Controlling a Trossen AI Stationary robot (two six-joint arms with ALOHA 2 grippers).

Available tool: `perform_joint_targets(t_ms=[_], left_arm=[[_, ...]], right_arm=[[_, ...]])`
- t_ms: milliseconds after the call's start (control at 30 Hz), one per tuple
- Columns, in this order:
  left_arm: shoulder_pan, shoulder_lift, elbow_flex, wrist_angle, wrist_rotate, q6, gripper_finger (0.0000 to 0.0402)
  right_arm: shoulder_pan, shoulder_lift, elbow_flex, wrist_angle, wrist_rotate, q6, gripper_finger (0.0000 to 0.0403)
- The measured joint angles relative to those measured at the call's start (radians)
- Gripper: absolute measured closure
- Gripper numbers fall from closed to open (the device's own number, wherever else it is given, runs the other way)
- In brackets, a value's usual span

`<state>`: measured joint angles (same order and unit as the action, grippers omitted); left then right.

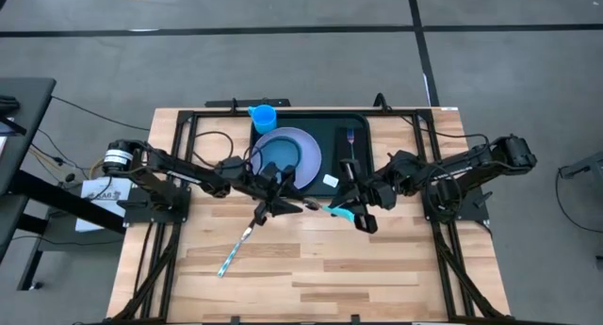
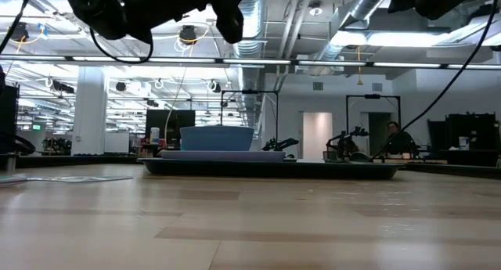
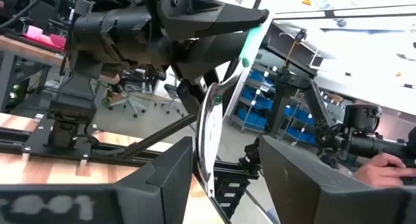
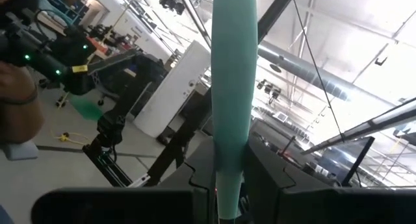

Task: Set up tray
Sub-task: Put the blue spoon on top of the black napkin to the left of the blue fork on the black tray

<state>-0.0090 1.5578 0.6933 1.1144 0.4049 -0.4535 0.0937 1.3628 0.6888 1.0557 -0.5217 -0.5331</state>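
- In the low view the grippers themselves are cut off above the frame; only dark arm parts hang in at the top, so nothing of the grips shows there.
- The tray [image 1: 353,179], dark with a raised rim, sits at the table's [image 1: 301,268] twelve o'clock side. From table height it is only a thin dark band [image 2: 344,170].
- On the tray are a pale blue plate [image 1: 300,146], a blue cup [image 1: 264,115] at its eleven o'clock corner, and a black napkin [image 1: 350,148] bearing a small utensil too fine to identify.
- Another teal-handled utensil [image 1: 236,251] lies on bare wood at about seven o'clock from the tray, well apart from it.
- The right gripper [image 1: 350,212] is closed on a teal-handled utensil [image 4: 233,87], held above the table just off the tray's six o'clock edge; the arm reaches in from three o'clock.
- The left gripper [image 1: 275,204] reaches in from nine o'clock and faces the right one. Its fingers [image 3: 162,178] stand apart with the utensil's metal end [image 3: 209,133] between them; whether they touch it cannot be told.
- A person's hand [image 3: 390,169] shows at the left wrist view's edge, beyond the table.
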Motion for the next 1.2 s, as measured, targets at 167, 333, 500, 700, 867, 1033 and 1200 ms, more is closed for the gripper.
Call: perform_joint_targets(t_ms=[167, 333, 500, 700, 867, 1033, 1200], left_arm=[[-0.001, 0.016, 0.0, -0.005, -0.032, -0.015, 0.0235], [0.003, 0.034, 0.001, 0.01, -0.069, -0.026, 0.0235], [0.003, 0.031, 0.009, 0.007, -0.045, -0.006, 0.0235], [-0.005, 0.032, 0.034, -0.079, -0.045, 0.087, 0.024], [-0.009, 0.032, 0.059, -0.138, -0.044, 0.118, 0.0291], [-0.009, 0.032, 0.06, -0.14, -0.039, 0.131, 0.0371], [-0.01, 0.032, 0.06, -0.14, -0.017, 0.133, 0.0388]], right_arm=[[0.0, 0.0, 0.0, 0.0, -0.001, -0.019, 0.0356], [0.0, 0.0, 0.009, -0.001, -0.003, -0.026, 0.0356], [0.0, 0.0, 0.012, -0.017, -0.003, -0.026, 0.0356], [0.0, 0.0, 0.012, -0.03, -0.003, -0.026, 0.0356], [0.0, 0.0, 0.012, -0.03, -0.003, -0.026, 0.0356], [0.0, 0.0, 0.012, -0.04, -0.004, -0.026, 0.0356], [0.001, -0.002, 0.012, -0.054, -0.012, -0.028, 0.0356]])
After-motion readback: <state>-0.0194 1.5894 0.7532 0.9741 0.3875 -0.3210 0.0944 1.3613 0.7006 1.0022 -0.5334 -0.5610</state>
